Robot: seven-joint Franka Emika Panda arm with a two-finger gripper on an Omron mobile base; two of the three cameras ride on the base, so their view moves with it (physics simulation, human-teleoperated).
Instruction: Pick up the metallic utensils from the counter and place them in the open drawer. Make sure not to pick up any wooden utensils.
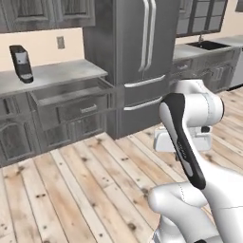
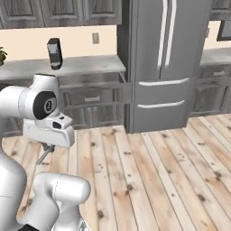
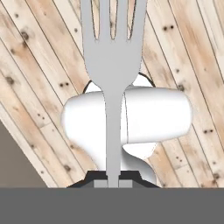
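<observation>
A thin silver-grey fork (image 3: 112, 65) stands up the middle of the hand view, tines toward the top, over the plank floor. My gripper (image 3: 113, 177) is shut on the fork's handle end. In the right base view the gripper (image 2: 48, 147) hangs under the white hand, and the fork (image 2: 43, 157) slants down from it above the floor. The open drawer (image 1: 49, 99) is pulled out below the back counter, to the left of the fridge; it also shows ahead as the open drawer (image 2: 92, 80). The counter, the knife and the wooden utensils are out of view.
A tall grey fridge (image 1: 137, 57) stands right of the drawer. A black coffee machine (image 1: 21, 64) sits on the back counter above the drawer's left end. A sink (image 1: 207, 45) lies at the far right. Wide wooden floor (image 2: 153, 171) stretches between me and the cabinets.
</observation>
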